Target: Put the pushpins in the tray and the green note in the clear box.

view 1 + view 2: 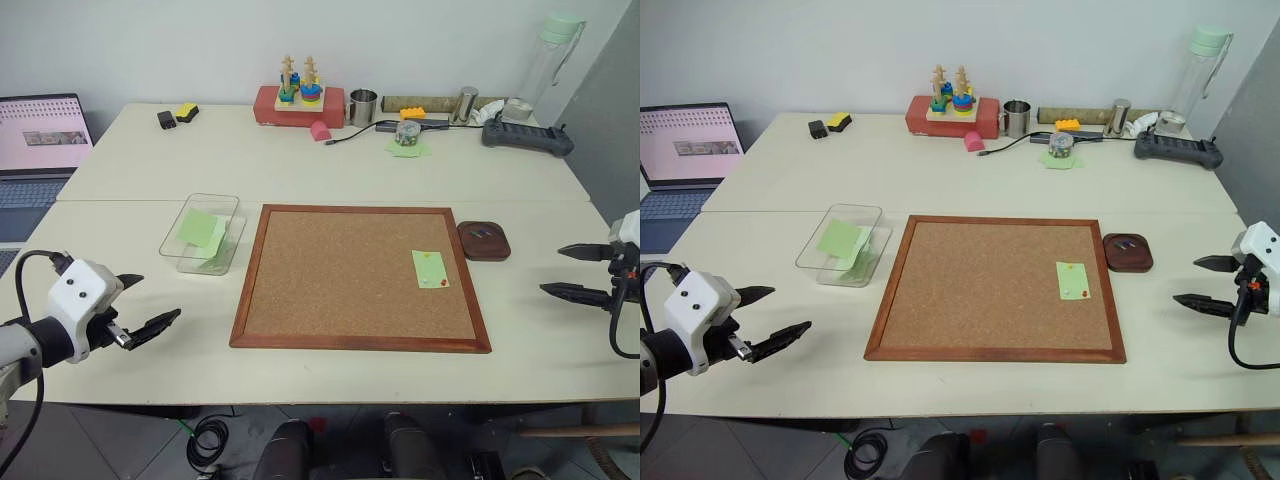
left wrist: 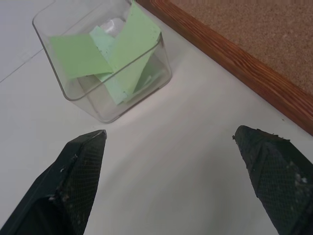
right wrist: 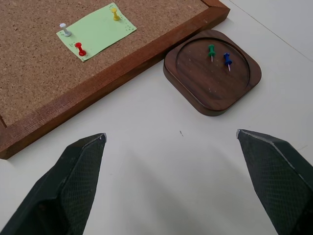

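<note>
The green note (image 3: 97,30) lies on the corkboard (image 1: 350,280) near its right edge, held by three pushpins: white (image 3: 64,29), red (image 3: 80,49) and yellow (image 3: 115,13). Just right of the board sits the dark brown tray (image 3: 195,93), with a green pushpin (image 3: 212,50) and a blue one (image 3: 227,58) in it. Left of the board, the clear box (image 2: 112,110) holds several green notes. My right gripper (image 3: 171,133) hovers open, right of the tray. My left gripper (image 1: 159,296) stands open in front of the clear box. Both are empty.
Along the table's back edge stand a red block with a stacking toy (image 1: 298,100), a metal cup (image 1: 363,105), a small jar on a green paper (image 1: 407,135), a black controller (image 1: 527,137) and a bottle (image 1: 555,50). A laptop (image 1: 40,135) sits at far left.
</note>
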`<control>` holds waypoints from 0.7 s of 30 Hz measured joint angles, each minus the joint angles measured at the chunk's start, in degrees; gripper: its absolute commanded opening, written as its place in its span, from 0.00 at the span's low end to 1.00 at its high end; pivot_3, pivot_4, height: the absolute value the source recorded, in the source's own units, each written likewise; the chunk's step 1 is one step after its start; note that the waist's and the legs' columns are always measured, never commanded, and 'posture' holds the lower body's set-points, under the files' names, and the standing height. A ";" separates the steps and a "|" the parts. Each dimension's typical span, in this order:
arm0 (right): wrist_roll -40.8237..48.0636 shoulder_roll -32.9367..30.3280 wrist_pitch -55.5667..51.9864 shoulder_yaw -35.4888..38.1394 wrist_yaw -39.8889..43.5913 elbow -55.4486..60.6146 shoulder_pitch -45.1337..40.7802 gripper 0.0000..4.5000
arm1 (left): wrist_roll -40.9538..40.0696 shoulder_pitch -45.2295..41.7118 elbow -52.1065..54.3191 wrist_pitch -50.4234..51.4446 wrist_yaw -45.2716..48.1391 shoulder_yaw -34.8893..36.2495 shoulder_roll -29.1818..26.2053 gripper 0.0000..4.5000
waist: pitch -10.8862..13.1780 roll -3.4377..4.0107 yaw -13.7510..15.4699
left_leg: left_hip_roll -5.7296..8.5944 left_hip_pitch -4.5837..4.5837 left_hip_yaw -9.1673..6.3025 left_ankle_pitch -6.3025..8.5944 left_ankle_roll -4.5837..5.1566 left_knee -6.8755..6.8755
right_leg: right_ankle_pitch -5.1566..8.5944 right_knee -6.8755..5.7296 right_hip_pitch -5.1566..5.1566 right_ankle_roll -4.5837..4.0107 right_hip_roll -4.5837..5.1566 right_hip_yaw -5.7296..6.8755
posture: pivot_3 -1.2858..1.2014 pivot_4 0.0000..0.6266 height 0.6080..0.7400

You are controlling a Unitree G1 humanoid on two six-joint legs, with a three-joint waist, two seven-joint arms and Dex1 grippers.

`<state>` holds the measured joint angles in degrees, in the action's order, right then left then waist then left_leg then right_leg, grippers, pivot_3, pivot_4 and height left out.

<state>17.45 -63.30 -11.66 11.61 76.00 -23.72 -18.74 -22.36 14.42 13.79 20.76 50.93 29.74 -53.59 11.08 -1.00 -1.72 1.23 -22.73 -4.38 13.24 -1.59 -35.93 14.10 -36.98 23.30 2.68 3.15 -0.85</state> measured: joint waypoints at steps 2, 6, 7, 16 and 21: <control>-0.09 0.32 0.05 0.00 -0.01 -0.02 -0.02 1.00 | -0.29 -0.02 0.07 -0.08 0.17 0.00 0.38 0.99 | 0.00 0.00 -0.02 | 0.00 0.00 0.00 0.00 0.00 -0.01 | -0.02 -0.01 0.00 0.00 0.00 0.00 | 0.52 0.24 1.00; -0.44 0.88 0.09 -0.26 -0.06 -0.02 -0.29 1.00 | -0.27 -0.05 0.14 -0.69 0.89 0.04 0.57 0.99 | 0.00 0.00 0.01 | 0.00 0.01 0.01 0.00 0.00 -0.05 | -0.03 -0.03 0.00 0.02 0.00 -0.01 | 0.52 0.24 1.00; -0.45 0.89 0.10 -0.38 -0.06 -0.01 -0.30 1.00 | -0.22 -0.04 0.16 -1.12 0.94 0.04 0.60 0.99 | 0.00 0.00 0.02 | 0.00 0.01 0.01 0.00 0.00 -0.05 | -0.04 -0.03 -0.01 0.03 0.00 -0.01 | 0.52 0.24 1.00; -0.46 1.38 1.19 -0.41 -0.59 -0.01 -0.38 1.00 | -1.54 -1.03 1.73 1.44 0.41 0.04 1.88 0.99 | -0.01 0.01 0.03 | 0.01 0.01 0.02 0.00 0.00 -0.10 | -0.08 -0.06 -0.02 0.02 -0.01 -0.02 | 0.52 0.24 1.00; -0.33 2.61 1.53 -0.09 -1.40 0.46 -0.39 1.00 | -3.01 -5.57 4.71 2.72 -1.14 -0.30 2.42 0.99 | -0.01 0.00 0.05 | 0.03 0.01 0.01 -0.01 0.00 -0.17 | -0.13 -0.09 -0.05 0.05 -0.01 -0.03 | 0.52 0.24 1.00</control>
<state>17.12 -60.70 -10.13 11.52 74.60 -23.26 -19.13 -25.37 8.85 18.50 23.49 49.78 29.44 -51.18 11.07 -1.00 -1.68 1.26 -22.71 -4.37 13.23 -1.60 -36.09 13.97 -37.07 23.24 2.73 3.13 -0.89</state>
